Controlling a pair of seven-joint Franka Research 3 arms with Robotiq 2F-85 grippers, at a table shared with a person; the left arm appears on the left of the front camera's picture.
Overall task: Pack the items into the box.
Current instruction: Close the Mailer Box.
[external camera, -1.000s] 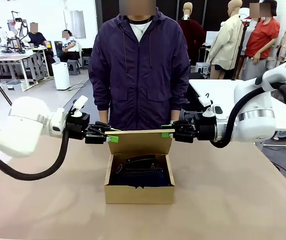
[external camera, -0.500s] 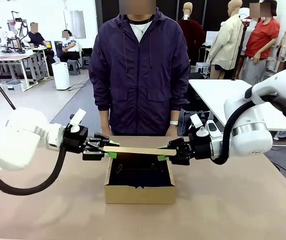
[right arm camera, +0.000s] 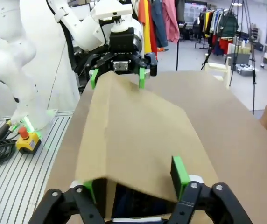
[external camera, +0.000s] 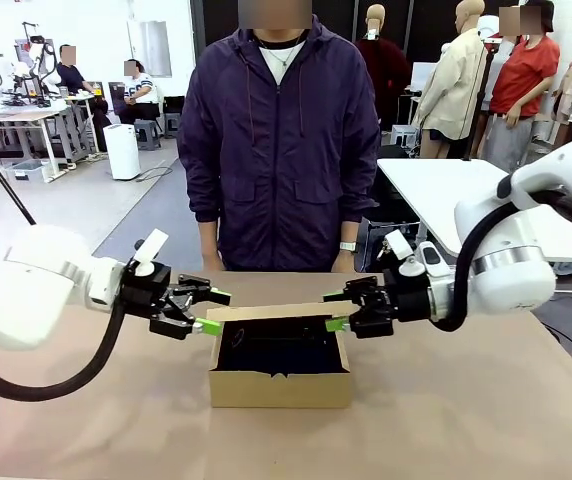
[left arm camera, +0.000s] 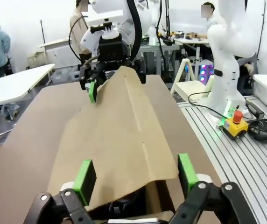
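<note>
The brown cardboard box [external camera: 278, 388] stands mid-table with its flap lid [external camera: 276, 313] tipped low over the opening. My left gripper [external camera: 209, 310] is at the flap's left end and my right gripper [external camera: 336, 310] at its right end. Both are open, green pads apart on either side of the flap's edge. In the left wrist view my left gripper [left arm camera: 135, 172] straddles the flap [left arm camera: 119, 135], with the right gripper [left arm camera: 117, 79] at the far end. In the right wrist view my right gripper [right arm camera: 134, 179] straddles the flap [right arm camera: 129, 130]. A dark navy item [right arm camera: 133, 203] shows underneath; the other items are hidden.
A person in a purple jacket [external camera: 281, 150] stands at the table's far edge, arms down, right behind the box. The brown tabletop [external camera: 466, 410] spreads wide on both sides of the box and in front of it.
The flap has swung from upright down over the box. Both grippers came down with it, and their jaws have spread open around its ends.
</note>
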